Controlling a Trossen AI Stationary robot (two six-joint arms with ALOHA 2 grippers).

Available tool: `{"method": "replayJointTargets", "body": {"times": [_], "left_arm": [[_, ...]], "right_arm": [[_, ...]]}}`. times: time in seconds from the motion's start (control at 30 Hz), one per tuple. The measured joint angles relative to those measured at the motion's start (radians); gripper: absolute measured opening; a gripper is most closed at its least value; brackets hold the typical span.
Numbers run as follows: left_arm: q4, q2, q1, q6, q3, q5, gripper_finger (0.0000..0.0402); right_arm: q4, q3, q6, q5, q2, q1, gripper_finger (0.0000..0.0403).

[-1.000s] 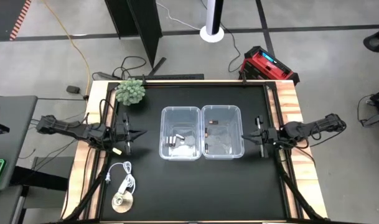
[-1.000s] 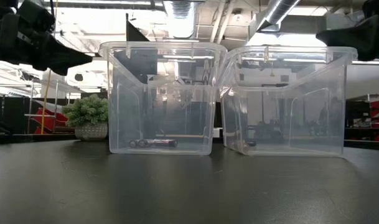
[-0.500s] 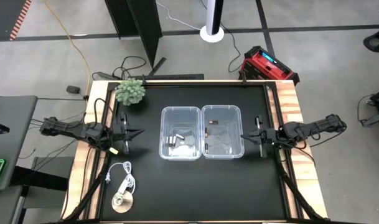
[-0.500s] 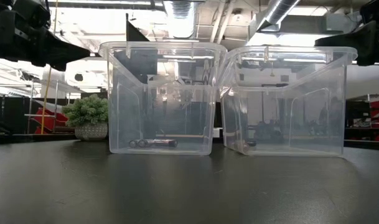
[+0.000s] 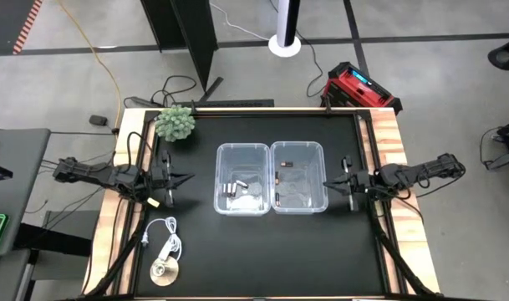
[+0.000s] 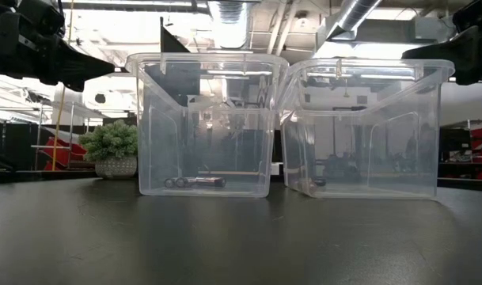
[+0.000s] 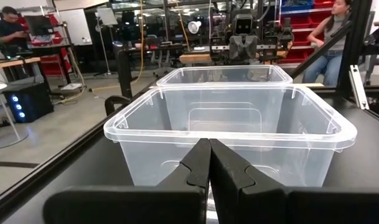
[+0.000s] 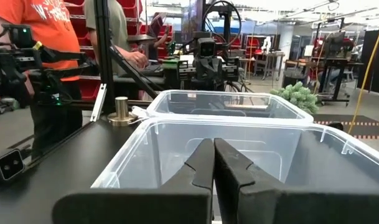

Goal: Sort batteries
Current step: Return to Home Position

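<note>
Two clear bins sit side by side, touching, in the middle of the bench (image 5: 262,251). The left bin (image 5: 241,146) has the pale batteries (image 5: 234,189) on its floor, and the right bin (image 5: 297,145) has the dark batteries (image 5: 278,177). The left gripper (image 5: 189,177) hovers near the left bin, fingers pressed together on nothing. The right gripper (image 5: 327,184) hangs just beside the right bin's outer wall, likewise closed and empty.

Bright overhead lighting, soft glare on clear bins (image 6: 201,119) (backlit low down)
</note>
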Motion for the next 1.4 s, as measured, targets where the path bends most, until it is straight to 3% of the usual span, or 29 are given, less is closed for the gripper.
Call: {"method": "replayJointTargets", "body": {"times": [1.4], "left_arm": [[0.003,0.000,-0.014,0.002,-0.002,0.001,0.0004]], "right_arm": [[-0.006,0.000,0.000,0.001,0.000,0.000,0.0028]]}}
